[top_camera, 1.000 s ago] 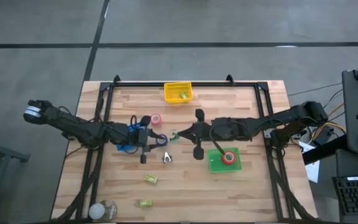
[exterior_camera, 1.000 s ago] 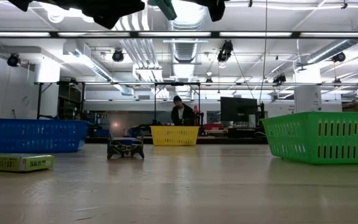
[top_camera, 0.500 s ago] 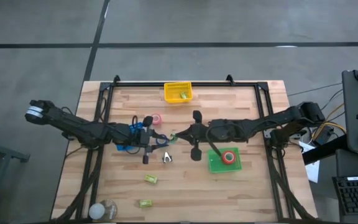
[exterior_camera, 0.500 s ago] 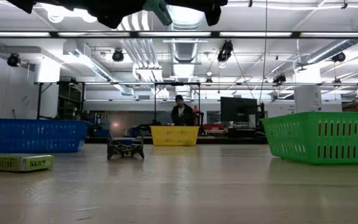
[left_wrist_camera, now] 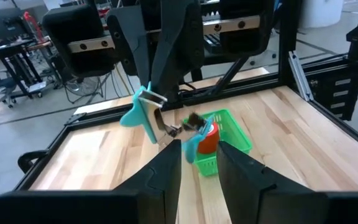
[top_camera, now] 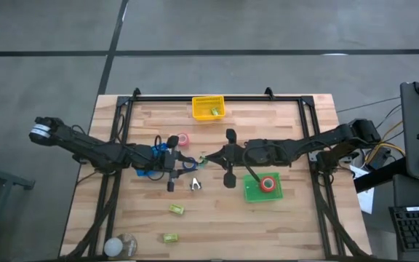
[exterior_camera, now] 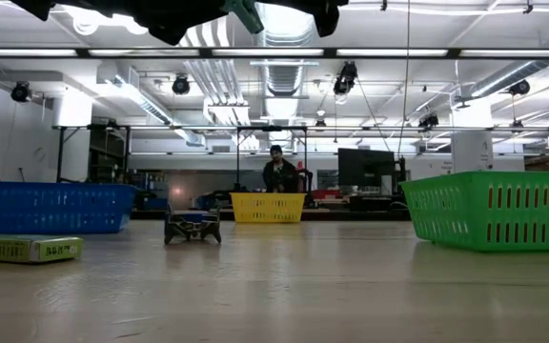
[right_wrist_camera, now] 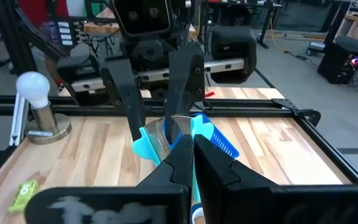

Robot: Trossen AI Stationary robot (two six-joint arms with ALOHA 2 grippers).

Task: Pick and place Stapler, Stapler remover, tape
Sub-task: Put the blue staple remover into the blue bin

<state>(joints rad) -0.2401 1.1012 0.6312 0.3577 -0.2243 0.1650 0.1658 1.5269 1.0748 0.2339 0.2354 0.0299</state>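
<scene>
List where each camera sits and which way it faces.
High: above the table, straight down; left gripper and right gripper meeting.
Low: table-top height, facing the room; arms at top.
Left wrist: faces right gripper; own fingers show.
Right wrist: faces left gripper; own fingers show.
Shared: both wrist views show the teal stapler remover.

The surface is light wood with pale plank stripes, framed by black rails. On it stand a yellow basket, a green basket with a red tape roll inside, and a blue basket. A pink tape roll lies near the middle. Two small yellow-green boxes lie on the wood. Both arms are dark. The stapler remover is light blue with silver metal claws. The bulb is white.
</scene>
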